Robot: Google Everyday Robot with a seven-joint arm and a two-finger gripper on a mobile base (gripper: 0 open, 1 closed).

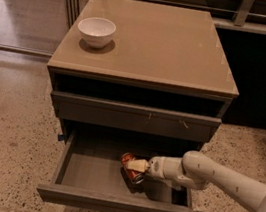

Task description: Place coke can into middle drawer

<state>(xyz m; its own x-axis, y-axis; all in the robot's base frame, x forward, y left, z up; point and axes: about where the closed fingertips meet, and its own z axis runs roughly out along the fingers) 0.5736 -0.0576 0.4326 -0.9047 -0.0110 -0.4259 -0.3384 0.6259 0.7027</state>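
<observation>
The middle drawer is pulled open below the cabinet top, showing its flat grey floor. The coke can, red-orange with a silver end, lies tilted on its side inside the drawer, right of centre. My gripper reaches in from the right on a white arm and its pale fingers are opening around the can, low over the drawer floor.
A white bowl stands on the cabinet top at the back left. A closed drawer front with small pale scuffs sits above the open drawer. Speckled floor surrounds the cabinet; a dark wall stands to the right.
</observation>
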